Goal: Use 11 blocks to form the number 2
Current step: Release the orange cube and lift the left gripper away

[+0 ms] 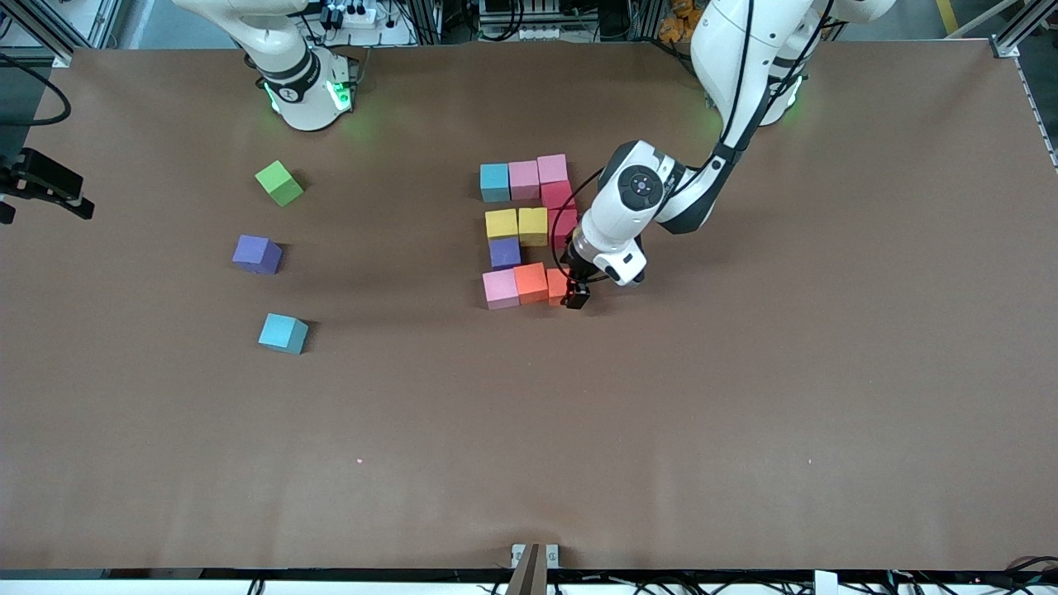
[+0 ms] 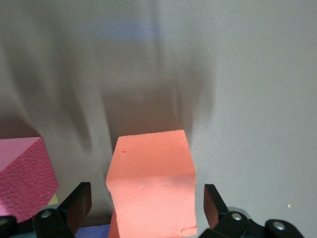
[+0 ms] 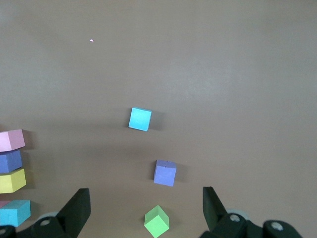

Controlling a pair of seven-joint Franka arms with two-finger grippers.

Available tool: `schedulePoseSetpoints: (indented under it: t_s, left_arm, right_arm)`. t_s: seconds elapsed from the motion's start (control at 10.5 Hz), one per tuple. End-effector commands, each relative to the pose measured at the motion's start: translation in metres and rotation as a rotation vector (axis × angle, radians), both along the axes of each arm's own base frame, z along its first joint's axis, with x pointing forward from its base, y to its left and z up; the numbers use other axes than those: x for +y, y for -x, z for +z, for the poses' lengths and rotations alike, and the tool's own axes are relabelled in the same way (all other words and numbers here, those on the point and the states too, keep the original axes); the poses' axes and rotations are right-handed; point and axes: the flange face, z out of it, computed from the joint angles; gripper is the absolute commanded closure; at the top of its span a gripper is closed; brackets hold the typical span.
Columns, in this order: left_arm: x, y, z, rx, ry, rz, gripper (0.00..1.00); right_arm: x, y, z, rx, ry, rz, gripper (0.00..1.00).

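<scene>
A loose light-blue cube [image 1: 283, 333] lies nearest the front camera, toward the right arm's end of the worktop [image 1: 744, 413]. Next comes the bottom row of the number 2 [image 1: 529, 231], which sits mid-worktop: a pink block [image 1: 500, 288], an orange block [image 1: 531, 282] and a second orange block [image 1: 557, 286], edge to edge. The left gripper [image 1: 576, 296] is low at that last orange block, its jaws spread to either side of it with a gap on each side, pinching nothing.

Farther on, a purple block [image 1: 505, 251] joins the bottom row to the middle row of two yellow blocks [image 1: 517, 224] and a red block [image 1: 564, 225], partly hidden by the left arm. A loose purple cube [image 1: 257, 254] lies well apart, toward the right arm's end. A second red block [image 1: 557, 194] leads up to the top row: a blue block [image 1: 494, 182] and two pink blocks [image 1: 537, 174]. The green cube [image 1: 279, 183] lies at about that depth, near the right arm's base.

The right gripper [image 3: 146, 198] waits in the air over the loose cubes, jaws spread and empty.
</scene>
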Motion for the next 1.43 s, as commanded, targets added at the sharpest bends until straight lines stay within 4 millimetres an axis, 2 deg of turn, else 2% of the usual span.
schedulePoseSetpoints:
  t_s: [0.0,0.1,0.29,0.48,0.67,0.86,1.05,1.14,1.33]
  left_arm:
    - [0.005,-0.004,0.063,-0.021,-0.019,-0.091,0.0]
    - [0.006,-0.003,0.091,-0.036,-0.017,-0.124,0.0]
    - [0.021,-0.004,0.144,-0.057,-0.025,-0.223,0.0]
    - [0.038,0.002,0.193,-0.104,-0.054,-0.435,0.0]
    - [0.077,-0.014,0.235,-0.175,-0.077,-0.638,0.0]
    - [0.095,-0.029,0.277,-0.205,-0.146,-0.791,0.0]
    - [0.108,-0.037,0.308,-0.174,-0.274,-0.93,0.0]
    - [0.123,-0.04,0.318,-0.144,-0.285,-0.93,0.0]
    - [0.146,-0.036,0.34,-0.108,-0.3,-1.048,0.0]
  right_arm:
    - [-0.001,0.001,0.005,-0.009,0.006,0.002,0.0]
    - [-0.001,0.0,0.005,-0.009,0.015,0.005,0.0]
    - [-0.004,-0.001,0.003,-0.007,0.017,0.002,0.0]
    - [0.0,-0.002,0.003,-0.013,0.017,0.008,0.0]
    - [-0.004,-0.002,0.004,-0.015,0.017,0.004,0.0]
    - [-0.007,-0.002,0.009,-0.033,0.014,0.001,0.0]
    - [-0.003,-0.003,0.008,-0.032,0.016,0.008,0.0]
    - [-0.004,-0.002,0.008,-0.03,0.018,0.008,0.0]
    - [-0.004,-0.003,0.006,-0.026,0.015,0.008,0.0]
